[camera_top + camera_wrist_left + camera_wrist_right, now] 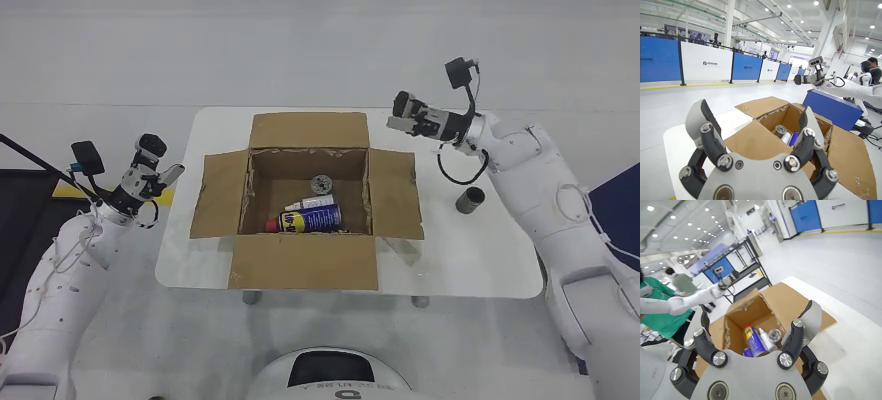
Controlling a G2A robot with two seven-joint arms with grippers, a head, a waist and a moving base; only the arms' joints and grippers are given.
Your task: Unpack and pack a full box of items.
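Note:
An open cardboard box [308, 262] stands mid-table with all flaps folded out. Inside lie a blue spray can [312, 217] with a red cap, a white bottle [316, 203] and a grey round-topped cylinder [321, 183]. My left gripper [163, 166] hovers open beyond the table's left edge, nothing between its fingers [705, 113]; the box [753, 144] and the cylinder [780, 130] lie past it. Open and bare too, my right gripper [394, 112] hangs above the box's right flap near the table's back. Its view looks down on the can [753, 340] and bottle [765, 339].
A dark grey cylinder [470, 200] stands on the white table [480, 270] right of the box. Bare tabletop lies to the box's right and along the front edge. A blue cabinet [831, 106] stands beyond the table's right side.

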